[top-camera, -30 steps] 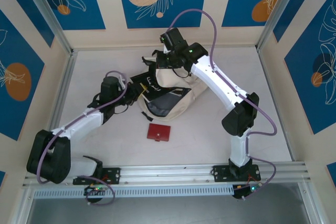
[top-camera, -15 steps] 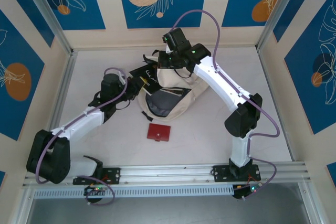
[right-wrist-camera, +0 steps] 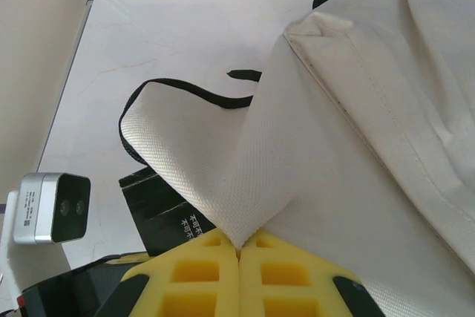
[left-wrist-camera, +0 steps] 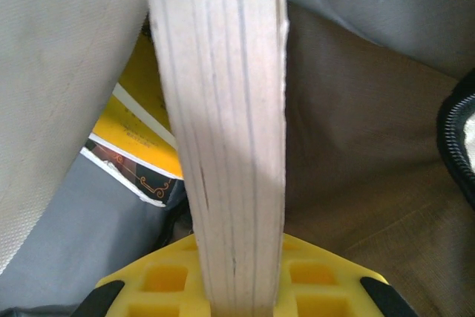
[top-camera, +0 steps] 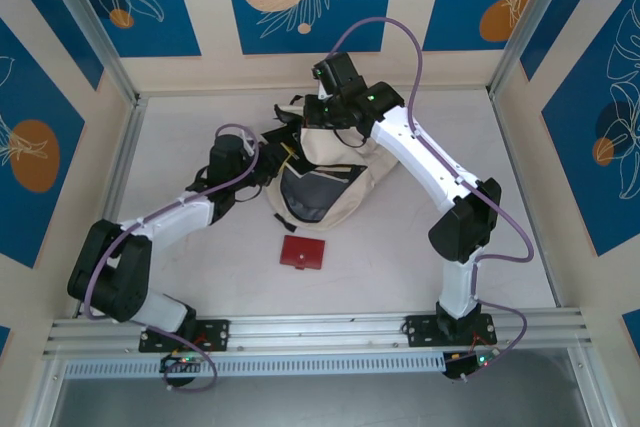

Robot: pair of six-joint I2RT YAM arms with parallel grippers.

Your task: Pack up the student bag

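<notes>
The student bag [top-camera: 335, 175] sits mid-table toward the far side, mouth facing left. The right gripper [right-wrist-camera: 239, 249] is pressed together on a cream flap of it, holding the opening up. The left gripper [left-wrist-camera: 236, 295] pinches a thick book [left-wrist-camera: 223, 131], page edges up, crowded between grey lining and a yellow-covered booklet [left-wrist-camera: 137, 120] lying inside. A flat red case [top-camera: 303, 253] lies just near of the bag.

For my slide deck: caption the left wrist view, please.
Left jaws hold a thick book edge-on inside the student bag.
</notes>
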